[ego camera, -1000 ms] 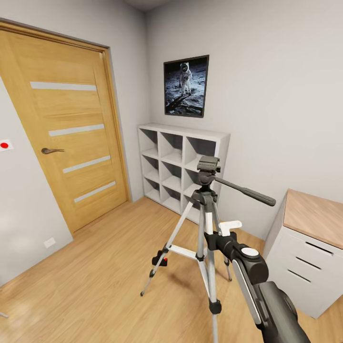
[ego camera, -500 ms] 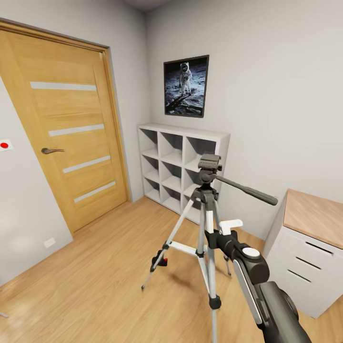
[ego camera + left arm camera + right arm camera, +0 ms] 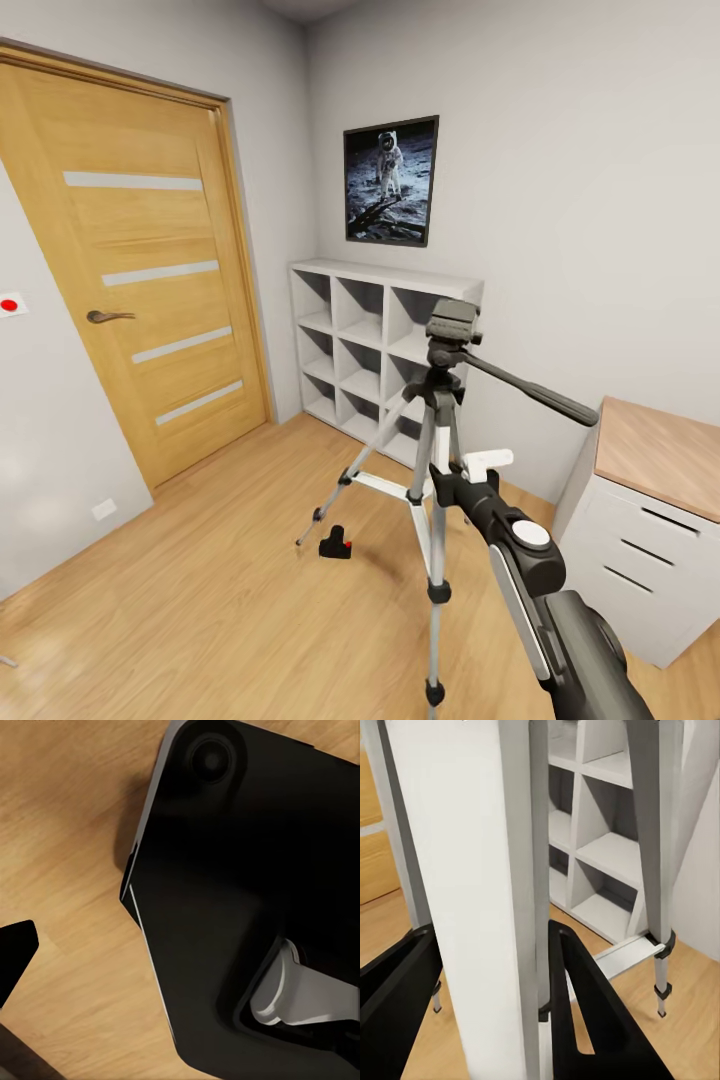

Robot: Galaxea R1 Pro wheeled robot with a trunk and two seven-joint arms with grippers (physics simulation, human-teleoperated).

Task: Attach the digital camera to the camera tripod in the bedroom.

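The camera tripod point(image 3: 433, 470) stands tilted in the middle of the bedroom floor, its dark grey head point(image 3: 452, 325) up and its long pan handle pointing right. My right gripper point(image 3: 449, 486) is shut on one silver leg about halfway up. The right wrist view has that tripod leg point(image 3: 472, 907) between my two black fingers point(image 3: 585, 1012), midway at the right gripper point(image 3: 491, 982). The digital camera point(image 3: 336, 546), small and black with a red spot, lies on the wood floor below the tripod's left leg. One black fingertip point(image 3: 15, 949) of my left gripper shows over the floor.
A white cube shelf point(image 3: 380, 350) stands against the back wall behind the tripod. A wooden-top desk point(image 3: 655, 450) with white drawers is at the right. A closed wooden door point(image 3: 150, 280) is at the left. My own dark body point(image 3: 247, 885) is close by in the left wrist view.
The tripod has risen and shifted right in my right gripper. Its left leg lifted away from the digital camera, which stayed on the floor.
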